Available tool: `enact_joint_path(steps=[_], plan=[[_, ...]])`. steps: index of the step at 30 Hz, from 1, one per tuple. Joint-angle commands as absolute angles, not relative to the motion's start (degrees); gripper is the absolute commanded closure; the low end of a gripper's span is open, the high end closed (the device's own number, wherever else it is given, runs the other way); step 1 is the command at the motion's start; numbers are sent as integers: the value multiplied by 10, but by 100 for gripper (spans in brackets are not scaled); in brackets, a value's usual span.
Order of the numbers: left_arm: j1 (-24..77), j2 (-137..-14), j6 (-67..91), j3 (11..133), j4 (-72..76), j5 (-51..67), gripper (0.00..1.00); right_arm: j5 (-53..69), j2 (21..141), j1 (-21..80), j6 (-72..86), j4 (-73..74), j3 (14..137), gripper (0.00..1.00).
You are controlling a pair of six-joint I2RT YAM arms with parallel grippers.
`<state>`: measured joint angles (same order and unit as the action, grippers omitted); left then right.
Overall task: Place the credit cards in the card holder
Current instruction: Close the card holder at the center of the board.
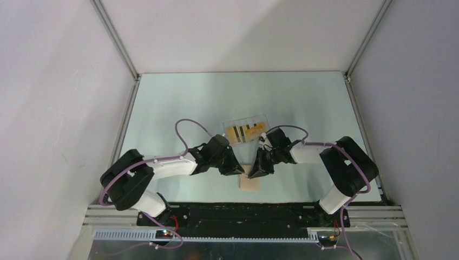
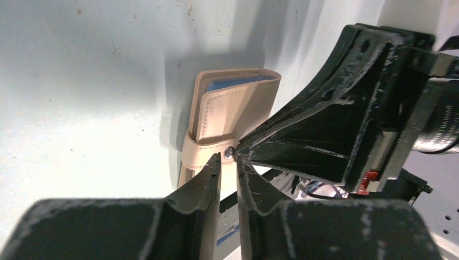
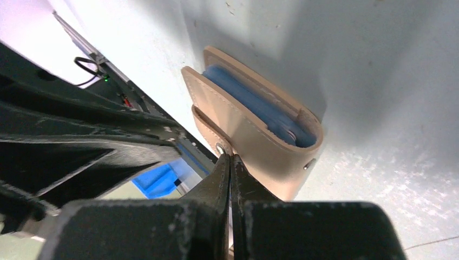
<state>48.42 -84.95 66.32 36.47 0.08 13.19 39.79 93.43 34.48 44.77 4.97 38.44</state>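
The card holder [image 1: 250, 183], a tan folded wallet with blue inner panels, lies near the table's front edge between both grippers. It also shows in the left wrist view [image 2: 238, 105] and the right wrist view [image 3: 265, 138]. Its strap [image 2: 203, 150] ends in a metal snap [image 3: 220, 148]. My right gripper [image 3: 229, 156] is shut, with its tips pinching the strap end at the snap. My left gripper [image 2: 227, 158] is open by a narrow gap, tips just short of the strap, nothing between them. The orange-yellow credit cards [image 1: 246, 132] lie behind the grippers.
The cards rest in a clear plastic tray [image 1: 262, 119] at mid table. White walls with metal rails enclose the table on three sides. The black base rail [image 1: 243, 214] runs just in front of the wallet.
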Motion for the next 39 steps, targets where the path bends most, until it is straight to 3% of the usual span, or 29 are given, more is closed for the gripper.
enact_joint_path(steps=[1,9,39], plan=[[487,-819,623,399,-58,109,80,369,926,354,410,95,404,100],[502,-845,608,420,-61,125,84,358,942,360,405,88,404,100],[517,-853,605,431,-90,94,78,378,942,369,410,26,412,100]])
